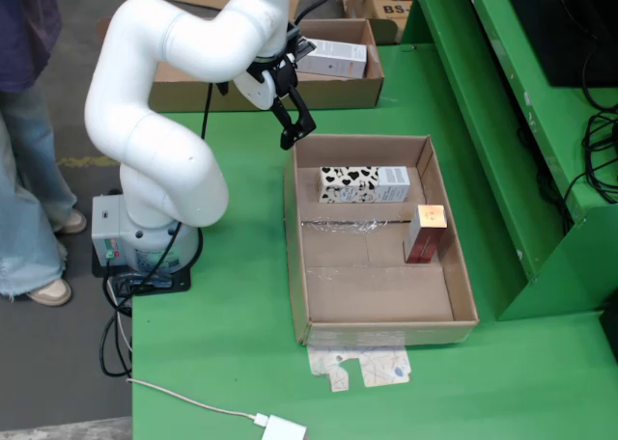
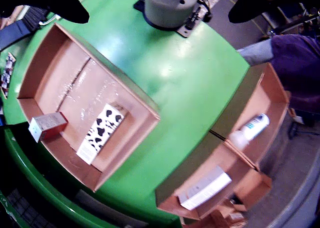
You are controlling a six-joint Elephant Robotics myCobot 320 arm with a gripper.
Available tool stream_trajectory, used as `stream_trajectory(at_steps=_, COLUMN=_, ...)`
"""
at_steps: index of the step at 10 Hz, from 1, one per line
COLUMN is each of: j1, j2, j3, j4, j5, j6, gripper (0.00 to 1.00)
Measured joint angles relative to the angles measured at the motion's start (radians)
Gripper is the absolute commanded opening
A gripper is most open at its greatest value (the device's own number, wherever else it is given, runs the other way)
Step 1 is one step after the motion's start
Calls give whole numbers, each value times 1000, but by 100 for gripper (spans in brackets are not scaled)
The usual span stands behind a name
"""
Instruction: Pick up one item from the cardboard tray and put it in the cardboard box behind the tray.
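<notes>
The white arm rises from its base, bends back at the elbow and reaches forward. Its black gripper points down and hangs in the air, with the fingers spread apart and holding nothing.

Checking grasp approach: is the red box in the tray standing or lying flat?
Standing. The red box rises on end from the tray floor with its top face up, while the cow-print carton lies flat.
</notes>
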Motion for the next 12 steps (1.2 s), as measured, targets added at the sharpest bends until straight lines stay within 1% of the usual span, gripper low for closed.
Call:
stream_trajectory(at_steps=1, j1=-41, j2=41, j3=-41, j4=41, j5=38, j6=-42, gripper=100)
stream_trajectory(at_steps=3, j1=-136, j2=141, j3=-138, j4=136, j5=68, j6=-138, gripper=100)
stream_trajectory(at_steps=9, j1=-428, j2=434, j3=-428, j4=426, j5=68, j6=-426, gripper=100)
stream_trajectory(at_steps=10, j1=-471, j2=454, j3=-466, j4=468, j5=68, j6=-469, gripper=100)
stream_trajectory(at_steps=12, j1=-566, j2=449, j3=-571, j4=565, j5=68, j6=-566, gripper=100)
